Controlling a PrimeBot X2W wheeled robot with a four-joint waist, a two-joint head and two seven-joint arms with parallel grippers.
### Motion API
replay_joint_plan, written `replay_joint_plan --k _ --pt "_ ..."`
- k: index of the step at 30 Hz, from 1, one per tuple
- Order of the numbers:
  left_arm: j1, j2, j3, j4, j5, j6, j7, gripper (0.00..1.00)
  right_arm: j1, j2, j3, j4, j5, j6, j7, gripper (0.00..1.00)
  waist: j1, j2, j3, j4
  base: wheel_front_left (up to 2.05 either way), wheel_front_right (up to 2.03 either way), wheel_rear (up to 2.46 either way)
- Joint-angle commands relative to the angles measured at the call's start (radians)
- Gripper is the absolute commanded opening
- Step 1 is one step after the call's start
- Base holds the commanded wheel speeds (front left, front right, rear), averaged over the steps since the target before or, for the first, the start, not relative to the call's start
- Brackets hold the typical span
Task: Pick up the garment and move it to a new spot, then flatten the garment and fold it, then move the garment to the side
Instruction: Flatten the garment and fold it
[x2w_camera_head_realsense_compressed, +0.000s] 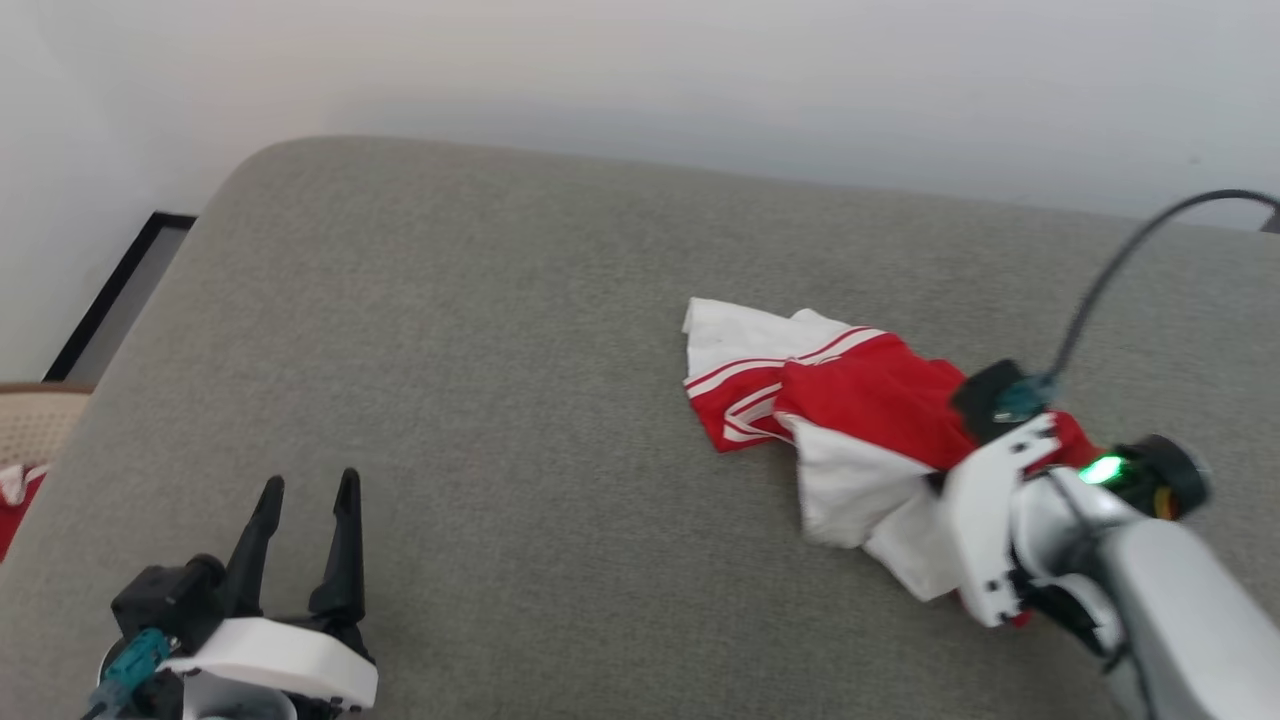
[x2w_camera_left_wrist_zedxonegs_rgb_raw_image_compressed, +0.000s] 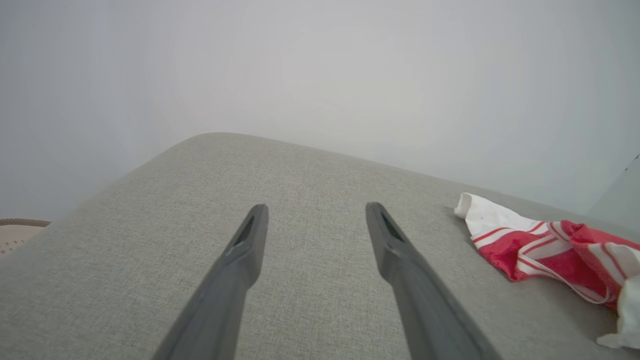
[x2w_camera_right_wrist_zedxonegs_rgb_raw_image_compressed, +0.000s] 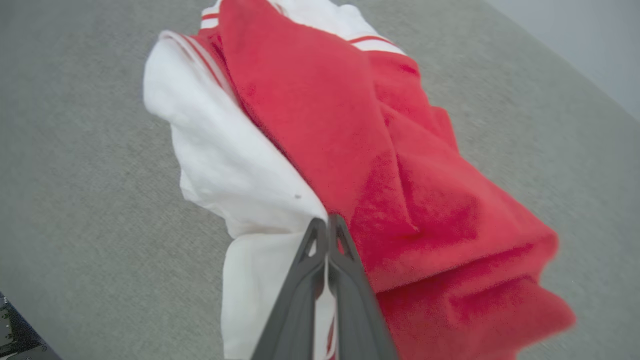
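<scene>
The garment (x2w_camera_head_realsense_compressed: 860, 400) is a crumpled red shirt with white sleeves and red-and-white stripes, lying right of centre on the grey cushion (x2w_camera_head_realsense_compressed: 450, 350). In the right wrist view my right gripper (x2w_camera_right_wrist_zedxonegs_rgb_raw_image_compressed: 327, 222) is shut, its fingertips pinching a fold where the garment's (x2w_camera_right_wrist_zedxonegs_rgb_raw_image_compressed: 350, 125) white and red cloth meet. In the head view the right wrist (x2w_camera_head_realsense_compressed: 1000, 510) covers the garment's near end. My left gripper (x2w_camera_head_realsense_compressed: 305, 485) stands open at the lower left, well away from the shirt. In the left wrist view my left gripper (x2w_camera_left_wrist_zedxonegs_rgb_raw_image_compressed: 315, 210) has nothing between its fingers, and the garment (x2w_camera_left_wrist_zedxonegs_rgb_raw_image_compressed: 540, 247) lies off to the right.
A pale wall runs behind the cushion's far edge. At the far left, past the cushion's rounded corner, is a woven basket (x2w_camera_head_realsense_compressed: 30, 420) with red and white cloth in it. A black cable (x2w_camera_head_realsense_compressed: 1120, 260) arcs above my right wrist.
</scene>
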Motion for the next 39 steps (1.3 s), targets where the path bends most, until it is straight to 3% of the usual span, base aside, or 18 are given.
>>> replay_joint_plan --k 1,12,22,24,25,32,39 --pt "0.017 0.005 0.005 -0.002 0.009 -0.002 -0.005 1.00 0.025 -0.013 -0.036 -0.030 -0.004 0.000 0.018 0.00 0.0000 0.0000 -0.012 -0.018 0.00 0.00 0.00" --pt "0.028 0.017 -0.011 -0.004 0.007 -0.006 -0.005 1.00 0.167 -0.017 -0.322 -0.140 -0.064 0.000 0.117 0.00 0.0000 0.0000 -0.027 -0.075 0.00 0.00 0.00" --pt "-0.001 0.025 -0.042 0.010 -0.008 -0.006 -0.005 1.00 0.198 0.059 -0.456 0.018 -0.104 0.000 0.109 0.00 0.0000 0.0000 -0.013 -0.082 0.00 0.00 0.00" --pt "-0.012 0.029 -0.051 0.014 -0.013 -0.006 -0.005 1.00 0.183 0.073 -0.466 0.054 -0.115 0.000 0.091 0.45 0.0000 0.0000 -0.011 -0.084 0.00 0.00 0.00" --pt "-0.016 0.032 -0.058 0.017 -0.015 -0.006 -0.005 1.00 0.176 0.080 -0.470 0.068 -0.118 0.000 0.080 1.00 0.0000 0.0000 -0.011 -0.084 0.00 0.00 0.00" --pt "-0.054 0.074 -0.114 0.014 -0.061 -0.006 0.026 1.00 0.143 0.083 -0.459 0.066 -0.107 0.000 0.060 1.00 0.0000 0.0000 -0.007 -0.107 0.00 0.00 0.00" --pt "-0.131 0.170 -0.220 -0.029 -0.163 -0.006 0.146 1.00 0.137 0.106 -0.477 -0.059 -0.092 0.000 0.038 1.00 0.0000 0.0000 -0.003 -0.166 0.00 0.00 0.00"
